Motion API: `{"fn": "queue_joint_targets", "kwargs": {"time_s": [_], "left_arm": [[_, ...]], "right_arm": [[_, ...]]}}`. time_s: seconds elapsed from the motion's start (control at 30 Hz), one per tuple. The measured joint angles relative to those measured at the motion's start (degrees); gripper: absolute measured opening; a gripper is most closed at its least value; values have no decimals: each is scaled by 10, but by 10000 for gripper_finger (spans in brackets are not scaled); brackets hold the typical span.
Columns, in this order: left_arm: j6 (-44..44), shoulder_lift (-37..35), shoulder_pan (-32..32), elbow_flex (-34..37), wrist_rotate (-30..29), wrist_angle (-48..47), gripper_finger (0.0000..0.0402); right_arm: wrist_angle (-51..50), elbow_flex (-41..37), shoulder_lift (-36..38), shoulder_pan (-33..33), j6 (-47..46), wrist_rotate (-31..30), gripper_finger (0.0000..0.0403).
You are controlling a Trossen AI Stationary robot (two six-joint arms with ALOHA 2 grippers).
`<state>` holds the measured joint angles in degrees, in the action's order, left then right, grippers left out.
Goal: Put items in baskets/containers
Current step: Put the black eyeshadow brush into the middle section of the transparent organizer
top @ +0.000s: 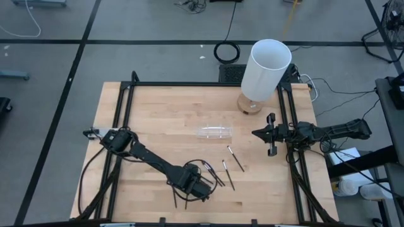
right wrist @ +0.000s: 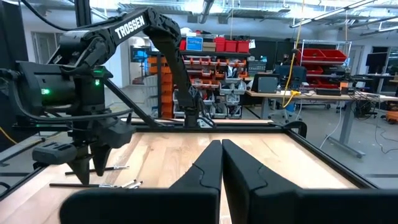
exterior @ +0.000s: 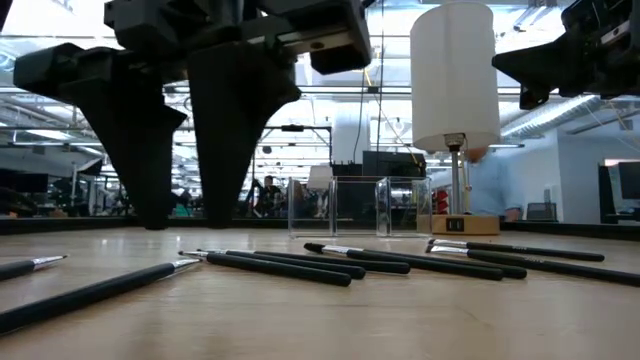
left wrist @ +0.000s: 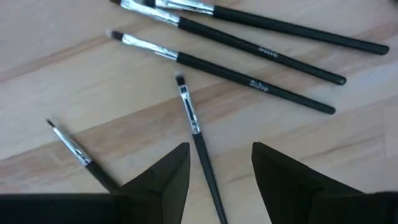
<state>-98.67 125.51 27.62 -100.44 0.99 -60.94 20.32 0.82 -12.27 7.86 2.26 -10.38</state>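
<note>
Sitting under a workshop backdrop of shelves and benches, a pale wooden table [top: 151, 113] filling mid-frame in the high view. Lying scattered in the lower centre of that view, the thin dark brushes [top: 228, 174], tips silvery, none yet inside the clear tray [top: 214, 132], resting empty near the centre just above them. Standing at the upper right, unused, a tall white cylinder [top: 266, 69] on a round base. Hovering low over the brush cluster at lower centre, the left gripper [top: 201, 188], fingers spread moderately wide and holding nothing. Straddling one brush [left wrist: 198, 140] in the left wrist view, one finger [left wrist: 166, 177] on each side of the shaft, probably lining up so that closing pinches across the thin handle rather than along it. Lying just past it, three more brushes roughly parallel, apart enough to leave this one free for a single pick. Waiting over the right side of the table in the high view, the right gripper [top: 272, 134], fingers pressed together and empty, likely parked clear of the tray approach. Judging the pick as about to begin, all placing left to do.
</note>
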Motion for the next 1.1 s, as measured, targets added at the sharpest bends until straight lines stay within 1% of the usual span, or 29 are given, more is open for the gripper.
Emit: {"fn": "queue_joint_targets", "kwargs": {"time_s": [0.27,0.57,1.1], "left_arm": [[-22,10,6,-1,5,6,182],[-5,43,13,-3,31,14,182],[155,45,18,-2,30,8,181]], "right_arm": [[0,0,0,0,0,0,0],[0,0,0,0,0,1,0],[4,0,0,0,0,0,0]]}}
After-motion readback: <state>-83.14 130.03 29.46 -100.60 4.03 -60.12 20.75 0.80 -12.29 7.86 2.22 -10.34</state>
